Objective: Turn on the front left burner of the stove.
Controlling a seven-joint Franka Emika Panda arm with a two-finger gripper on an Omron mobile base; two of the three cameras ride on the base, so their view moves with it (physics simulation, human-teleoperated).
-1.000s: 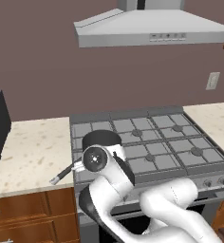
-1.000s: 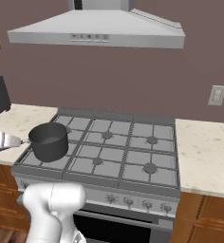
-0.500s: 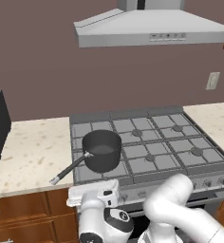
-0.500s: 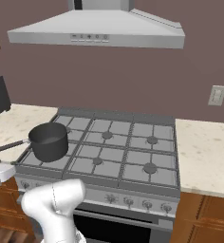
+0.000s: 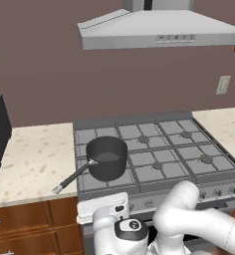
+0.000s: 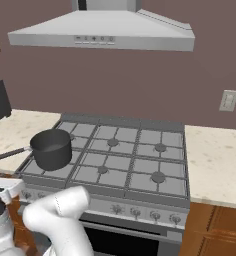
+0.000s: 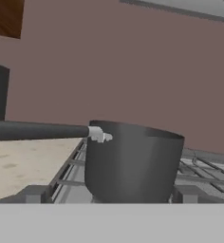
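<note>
A dark saucepan [image 5: 107, 157] sits over the front left burner [image 6: 51, 167] of the stove [image 5: 159, 149]. The hand view sees it level, close up. The arm has dropped lower; the gripper's opening cannot be told.

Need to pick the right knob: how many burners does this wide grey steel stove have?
6 on the stove, two rows of three: back left, middle, right; front middle, right; front left burner, cap hidden under the dark grey long-handled saucepan.
</note>
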